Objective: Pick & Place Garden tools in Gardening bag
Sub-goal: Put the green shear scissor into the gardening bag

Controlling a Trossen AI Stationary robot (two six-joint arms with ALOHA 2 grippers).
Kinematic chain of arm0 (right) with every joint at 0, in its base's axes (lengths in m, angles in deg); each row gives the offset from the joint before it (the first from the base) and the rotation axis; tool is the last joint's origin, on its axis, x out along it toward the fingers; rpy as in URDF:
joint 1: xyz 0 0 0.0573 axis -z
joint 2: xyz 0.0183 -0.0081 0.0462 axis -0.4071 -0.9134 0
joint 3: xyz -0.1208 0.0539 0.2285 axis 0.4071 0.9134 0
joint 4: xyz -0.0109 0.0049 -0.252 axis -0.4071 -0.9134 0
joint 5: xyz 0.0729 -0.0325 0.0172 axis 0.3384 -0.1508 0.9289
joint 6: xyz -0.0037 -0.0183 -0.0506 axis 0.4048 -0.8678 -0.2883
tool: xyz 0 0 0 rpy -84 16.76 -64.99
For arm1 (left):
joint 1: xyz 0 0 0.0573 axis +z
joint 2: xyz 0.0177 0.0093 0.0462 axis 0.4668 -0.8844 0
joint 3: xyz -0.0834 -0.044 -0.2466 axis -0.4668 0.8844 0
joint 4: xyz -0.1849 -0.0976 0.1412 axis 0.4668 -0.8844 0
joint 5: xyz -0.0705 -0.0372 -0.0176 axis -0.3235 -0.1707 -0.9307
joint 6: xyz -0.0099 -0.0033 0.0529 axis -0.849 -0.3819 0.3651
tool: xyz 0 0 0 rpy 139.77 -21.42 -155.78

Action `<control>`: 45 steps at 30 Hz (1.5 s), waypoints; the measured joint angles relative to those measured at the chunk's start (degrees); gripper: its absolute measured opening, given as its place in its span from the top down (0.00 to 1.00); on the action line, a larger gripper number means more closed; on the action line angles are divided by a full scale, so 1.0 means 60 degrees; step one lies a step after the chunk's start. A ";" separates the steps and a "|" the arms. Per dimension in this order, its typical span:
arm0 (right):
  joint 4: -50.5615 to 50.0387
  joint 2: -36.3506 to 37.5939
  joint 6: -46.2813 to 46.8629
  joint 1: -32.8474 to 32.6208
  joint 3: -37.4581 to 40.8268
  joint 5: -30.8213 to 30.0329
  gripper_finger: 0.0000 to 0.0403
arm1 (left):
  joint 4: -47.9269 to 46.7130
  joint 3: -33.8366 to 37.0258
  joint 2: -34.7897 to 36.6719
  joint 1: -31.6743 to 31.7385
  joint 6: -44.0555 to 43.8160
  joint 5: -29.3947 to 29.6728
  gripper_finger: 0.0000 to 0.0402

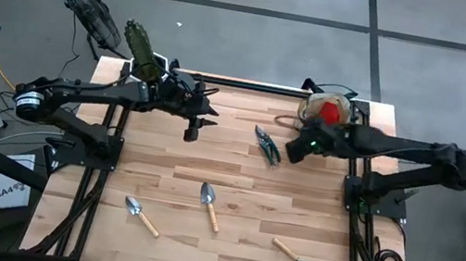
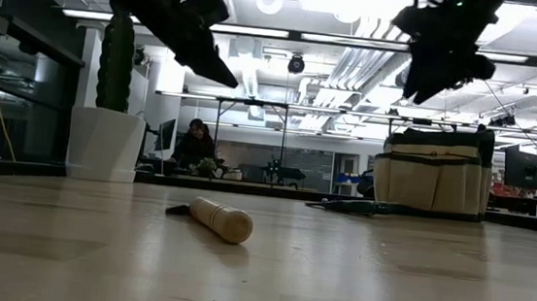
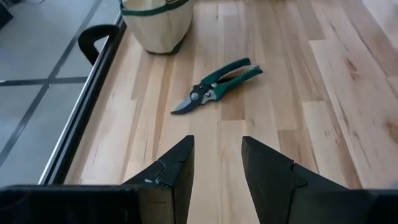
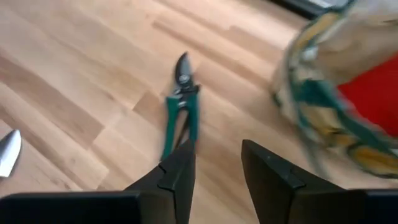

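Observation:
A green-handled pruner [image 1: 266, 144] lies flat on the table at the far middle, between my two grippers; it also shows in the left wrist view [image 3: 214, 87] and the right wrist view [image 4: 180, 106]. The tan gardening bag [image 1: 328, 108] with green trim stands at the far right, with a red piece [image 1: 333, 112] inside it. Two trowels [image 1: 210, 204] [image 1: 141, 215] and a rake [image 1: 296, 256] lie toward the near edge. My left gripper [image 3: 216, 140] is open and empty above the table, left of the pruner. My right gripper [image 4: 217, 144] is open and empty, above the pruner's handle end beside the bag.
A potted cactus in a white pot [image 1: 143, 55] stands at the far left corner. A black frame rail [image 3: 93, 106] runs along the table's far edge. Bare wood lies in the table's middle [image 1: 236, 173]. A person sits in the room beyond [image 2: 194, 144].

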 joint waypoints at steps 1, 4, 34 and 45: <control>0.0101 -0.0238 0.0149 -0.0159 0.0000 0.0006 0.70 | -0.0046 0.0000 0.0000 0.0004 -0.0010 0.0016 0.68; 0.0288 -0.1047 0.0612 -0.0580 0.0000 -0.0001 0.70 | -0.0235 0.0000 0.0000 0.0004 -0.0017 0.0021 0.68; 0.2573 -0.5055 0.1775 -0.0571 0.0004 -0.0250 0.62 | -0.0425 0.0000 0.0000 0.0004 -0.0068 0.0024 0.68; 0.3736 -0.5055 0.1026 -0.0406 0.0004 0.0046 0.49 | -0.0449 0.0000 0.0000 0.0004 -0.0119 0.0020 0.68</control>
